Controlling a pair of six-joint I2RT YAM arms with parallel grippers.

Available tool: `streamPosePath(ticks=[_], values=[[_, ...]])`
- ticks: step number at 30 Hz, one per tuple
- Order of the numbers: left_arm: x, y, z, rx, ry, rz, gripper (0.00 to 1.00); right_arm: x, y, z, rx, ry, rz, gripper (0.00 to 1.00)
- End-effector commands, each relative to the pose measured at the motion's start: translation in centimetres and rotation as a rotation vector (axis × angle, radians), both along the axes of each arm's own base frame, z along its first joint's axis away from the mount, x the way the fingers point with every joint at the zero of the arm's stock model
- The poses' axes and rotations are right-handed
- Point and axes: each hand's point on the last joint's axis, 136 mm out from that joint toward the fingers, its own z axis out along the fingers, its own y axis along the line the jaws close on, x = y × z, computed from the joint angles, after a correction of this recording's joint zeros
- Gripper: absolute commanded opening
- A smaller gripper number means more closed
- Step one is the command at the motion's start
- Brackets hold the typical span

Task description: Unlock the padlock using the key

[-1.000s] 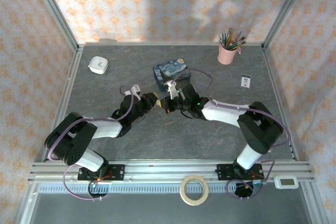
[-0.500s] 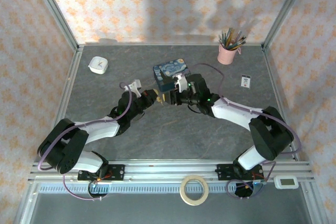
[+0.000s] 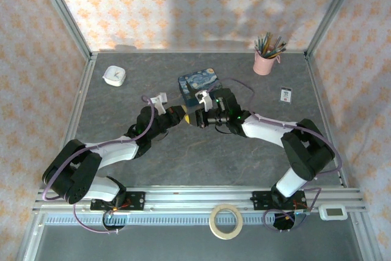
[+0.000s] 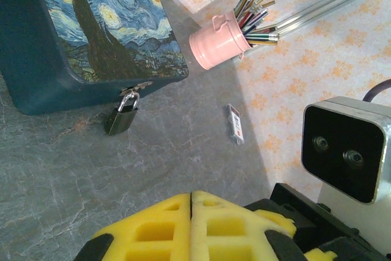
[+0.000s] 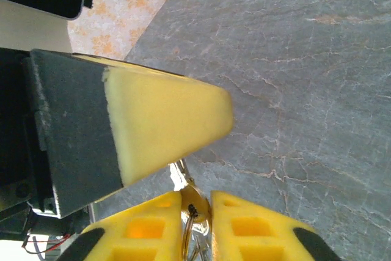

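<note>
Near the starry-night box point(image 4: 91, 29): gripping the key point(image 5: 181, 175) in the right end effector point(image 3: 200, 117).
Pressing the left end effector point(image 4: 191, 195) shut alongside; padlock point(image 4: 121, 119) on box latch.

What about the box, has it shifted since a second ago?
No. In the top view the box keeps the same gap to the pink cup and lies at the same angle.

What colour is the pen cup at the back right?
Pink: the small bucket-shaped pen cup shows best in the left wrist view.
</note>
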Motion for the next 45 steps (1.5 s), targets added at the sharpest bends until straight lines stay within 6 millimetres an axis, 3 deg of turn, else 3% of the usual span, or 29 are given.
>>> streamPosePath(ticks=[1,4,5,7,9,12,19,24,29,37,45], values=[[-0.1,-0.5,2.4,-0.028,-0.068,-0.027,0.13,0.4,0.0,0.0,0.009,-0.019,-0.022,0.04],[0.2,1.3,2.0,-0.052,-0.044,0.056,0.74,0.6,-0.5,-0.2,-0.015,-0.034,-0.048,0.00],[0.2,2.2,2.1,-0.077,-0.044,0.088,0.82,0.7,-0.7,-0.1,-0.017,-0.040,-0.055,0.00],[0.0,3.6,2.3,-0.131,-0.053,0.126,0.86,0.5,-0.9,0.2,-0.008,-0.051,-0.056,0.00],[-0.3,4.2,2.8,-0.180,-0.069,0.132,0.85,0.3,-0.8,0.5,0.009,-0.055,-0.044,0.00],[-0.7,3.5,3.4,-0.225,-0.097,0.084,0.76,-0.2,-0.4,1.3,0.047,-0.054,-0.013,0.00],[-1.4,1.7,3.9,-0.298,-0.129,-0.027,0.48,0.4,-0.5,2.7,0.108,-0.026,-0.040,0.00],[-1.4,1.4,2.6,-0.272,-0.100,-0.015,0.49,3.8,-2.0,2.0,0.095,0.093,-0.281,0.00],[-1.9,0.9,1.4,-0.259,-0.083,-0.008,0.50,5.1,-2.4,2.2,0.231,0.260,-0.432,0.00],[-2.5,-2.3,1.9,-0.386,-0.101,-0.124,0.39,5.9,-1.7,4.4,0.383,0.324,-0.456,0.00],[-1.8,-3.0,2.4,-0.448,-0.112,-0.144,0.39,5.8,-1.8,3.9,0.358,0.325,-0.460,0.00]])
